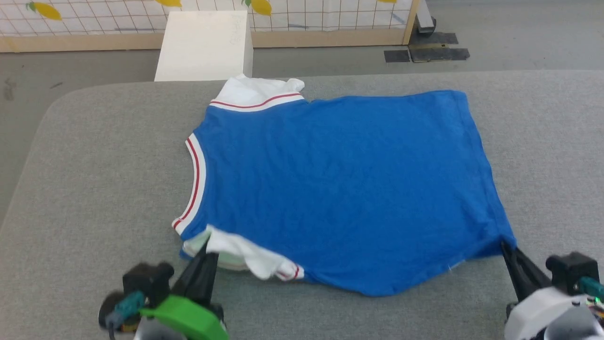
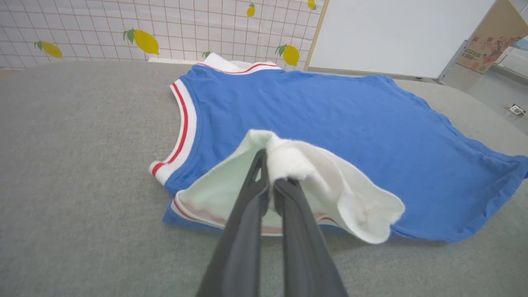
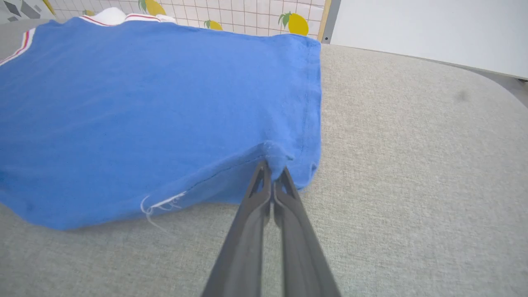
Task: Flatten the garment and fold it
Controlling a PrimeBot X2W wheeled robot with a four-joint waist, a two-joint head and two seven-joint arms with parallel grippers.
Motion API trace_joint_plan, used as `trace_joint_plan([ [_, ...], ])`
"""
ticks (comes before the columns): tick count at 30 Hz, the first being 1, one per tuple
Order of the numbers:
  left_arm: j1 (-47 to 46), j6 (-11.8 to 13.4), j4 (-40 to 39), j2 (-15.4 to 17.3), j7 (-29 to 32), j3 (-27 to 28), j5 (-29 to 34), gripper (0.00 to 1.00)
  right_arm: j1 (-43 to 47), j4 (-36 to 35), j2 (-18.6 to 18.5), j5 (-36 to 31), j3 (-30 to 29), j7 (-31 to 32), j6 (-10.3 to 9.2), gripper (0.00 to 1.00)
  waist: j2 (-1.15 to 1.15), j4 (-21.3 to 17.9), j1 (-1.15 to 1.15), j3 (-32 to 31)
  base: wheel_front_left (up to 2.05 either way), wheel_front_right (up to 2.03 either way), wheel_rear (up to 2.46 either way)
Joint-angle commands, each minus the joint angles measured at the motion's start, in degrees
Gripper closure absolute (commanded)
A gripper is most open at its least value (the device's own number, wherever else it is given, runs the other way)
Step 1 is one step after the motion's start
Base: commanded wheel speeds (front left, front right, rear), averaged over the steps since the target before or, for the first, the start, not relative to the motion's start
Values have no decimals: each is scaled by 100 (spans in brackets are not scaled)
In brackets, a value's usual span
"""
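Note:
The garment (image 1: pixel 339 189), a bright blue T-shirt with white, red-striped sleeves, lies spread on the grey table (image 1: pixel 94 165), collar to the left, hem to the right. My left gripper (image 1: pixel 206 244) is shut on the near white sleeve, which bunches up over its fingertips in the left wrist view, gripper (image 2: pixel 270 165), garment (image 2: pixel 330 119). My right gripper (image 1: pixel 506 245) is shut on the near hem corner; in the right wrist view the blue cloth puckers at that gripper (image 3: pixel 271 167), garment (image 3: pixel 144 103). The far sleeve (image 1: pixel 257 94) lies crumpled at the table's back edge.
A white box (image 1: pixel 203 45) stands just behind the table near the far sleeve. A lemon-print tiled panel (image 1: pixel 94 19) with a wooden frame runs along the back. Bare grey table lies left and right of the garment.

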Motion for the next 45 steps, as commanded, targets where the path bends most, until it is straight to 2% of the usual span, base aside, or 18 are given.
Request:
trace_joint_plan([
  [1, -264, -61, 47, -7, -54, -5, 71, 100, -182, -83, -45, 4, 39, 25, -10, 100, 35, -25, 0, 49, 0, 0, 0],
  [5, -945, -266, 228, 72, -31, -31, 151, 100, -470, -207, -152, 43, 178, 228, -10, 100, 35, -50, 0, 172, 0, 0, 0],
  [9, -1764, -498, 460, 124, 153, 18, -25, 100, -948, -117, -327, 211, 285, 441, -10, 100, 35, -85, 0, 386, 0, 0, 0],
  [17, -3089, -743, 1197, 444, 1043, -20, -555, 100, -2040, 377, -587, 552, 519, 1093, -10, 100, 35, -230, 0, 919, 0, 0, 0],
  [24, -3790, -797, 2024, 818, 1909, -182, -875, 100, -2882, 920, -703, 784, 778, 1780, -10, 100, 35, -349, 0, 1385, 0, 0, 0],
  [31, -3899, -788, 2830, 1013, 3325, -366, -1421, 100, -3315, 1472, -750, 1114, 1020, 2718, -10, 100, 35, -399, 0, 1645, 0, 0, 0],
  [37, -3744, -652, 2955, 1035, 4236, -356, -1879, 100, -3514, 1668, -710, 1358, 1021, 3360, -10, 100, 35, -406, 0, 1714, 0, 0, 0],
  [40, -3665, -525, 2795, 1043, 4291, -302, -1944, 100, -3569, 1630, -680, 1406, 962, 3482, -10, 100, 35, -389, 0, 1685, 0, 0, 0],
  [41, -3655, -485, 2699, 1052, 4133, -268, -1885, 63, -3571, 1595, -659, 1421, 913, 3445, -10, 100, 35, -380, 0, 1653, 0, 0, 0],
  [42, -3645, -458, 2625, 1066, 3960, -244, -1809, 0, -3561, 1561, -643, 1417, 867, 3373, -10, 95, 35, -371, 0, 1620, 0, 0, 0],
  [43, -3630, -436, 2554, 1074, 3757, -219, -1726, 0, -3540, 1524, -628, 1409, 827, 3283, -10, 65, 35, -361, 0, 1580, 0, 0, 0],
  [44, -3600, -408, 2464, 1077, 3466, -184, -1614, 0, -3495, 1476, -605, 1403, 785, 3158, -10, 51, 35, -350, 0, 1520, 0, 0, 0],
  [45, -3564, -380, 2360, 1065, 3119, -143, -1494, 0, -3429, 1413, -578, 1409, 728, 2996, -10, 0, 35, -333, 0, 1457, 0, 0, 0],
])
